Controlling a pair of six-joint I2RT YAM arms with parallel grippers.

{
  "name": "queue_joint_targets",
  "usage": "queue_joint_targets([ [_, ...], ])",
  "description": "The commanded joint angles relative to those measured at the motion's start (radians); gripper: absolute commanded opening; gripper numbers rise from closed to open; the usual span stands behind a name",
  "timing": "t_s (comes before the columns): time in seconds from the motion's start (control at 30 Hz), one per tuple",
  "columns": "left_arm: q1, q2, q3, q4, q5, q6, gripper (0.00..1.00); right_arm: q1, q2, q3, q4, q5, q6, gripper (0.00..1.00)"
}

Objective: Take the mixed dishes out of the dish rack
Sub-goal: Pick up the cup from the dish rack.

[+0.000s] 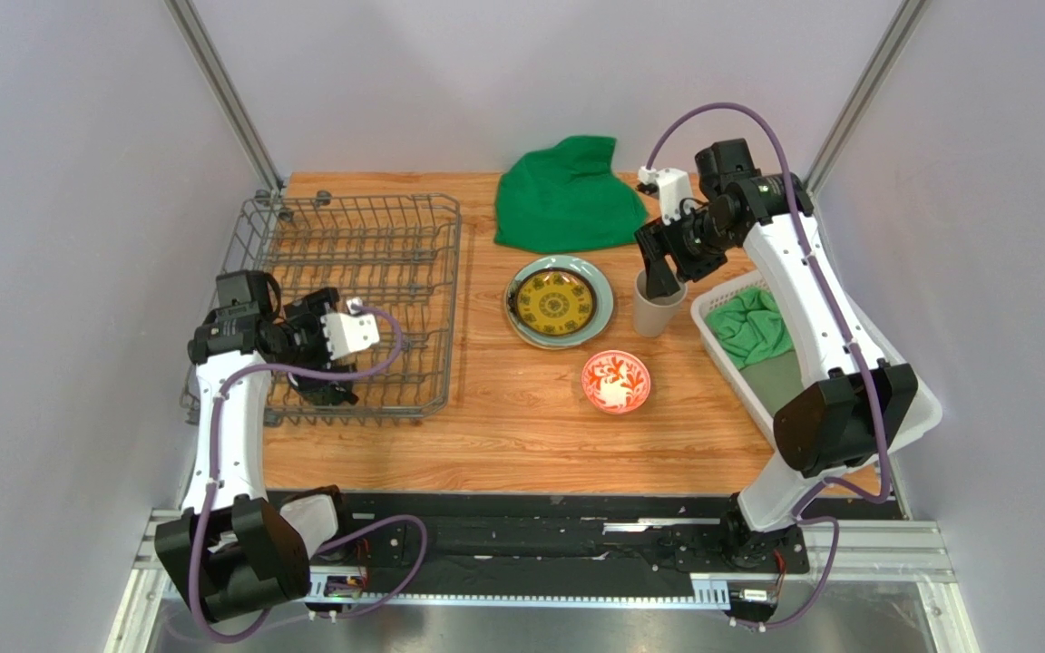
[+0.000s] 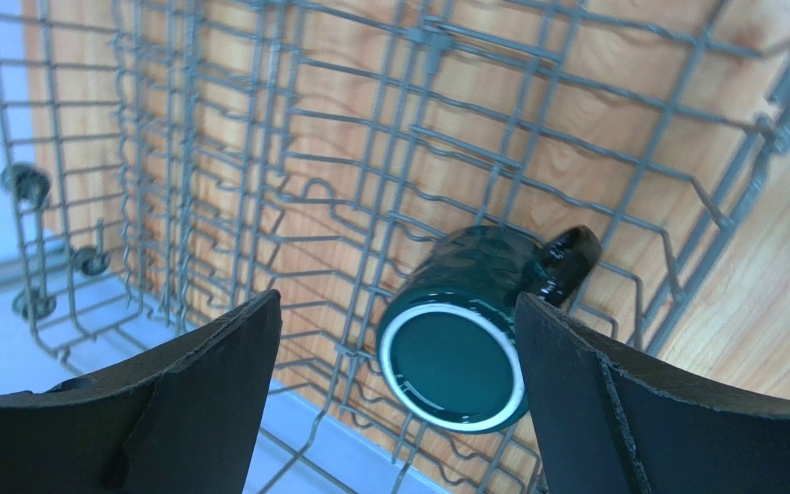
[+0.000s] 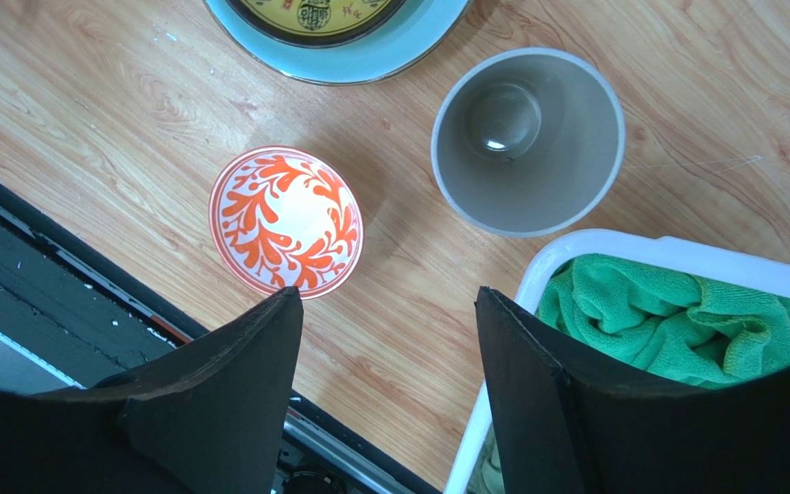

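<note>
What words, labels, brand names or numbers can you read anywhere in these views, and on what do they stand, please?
No text can be read in any view.
On the small yellow-and-dark patterned plate: dark marks at the centre, Chinese-style characters, not clearly legible.
On the red-and-white bowl: a leaf pattern only, no writing.

Rack (image 1: 351, 272): one. Mug (image 2: 471, 329): one. Plates (image 1: 602, 308) (image 1: 551, 301): two. Bowl (image 1: 615, 381): one. Cup (image 3: 528, 139): one. Green cloths (image 1: 569, 197) (image 1: 756, 329): two. Basket (image 3: 657, 245): one.
</note>
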Motion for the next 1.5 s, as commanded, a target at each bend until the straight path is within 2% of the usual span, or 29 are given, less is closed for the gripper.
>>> queue_joint_targets([
  [0.0, 0.001, -0.003, -0.049, -0.061, 0.015, 0.334, 0.91, 0.005, -0.046, -0.032, 0.064, -0.031, -0.002, 0.67],
  [0.23, 0.0, 0.054, -0.04, -0.158, -0.034, 0.525, 0.89, 0.005, -0.052, -0.07, 0.076, -0.036, -0.008, 0.67],
  [0.53, 0.001, 0.071, -0.069, -0.167, -0.1, 0.703, 0.89, 0.003, -0.045, -0.085, 0.076, -0.042, -0.008, 0.67],
  [0.87, 0.0, 0.14, -0.076, -0.141, -0.111, 0.779, 0.87, 0.005, -0.029, -0.096, 0.088, -0.055, 0.001, 0.67],
  [1.47, -0.042, 0.238, -0.126, -0.057, -0.071, 0.785, 0.79, 0.006, -0.008, -0.108, 0.092, -0.063, 0.009, 0.67],
])
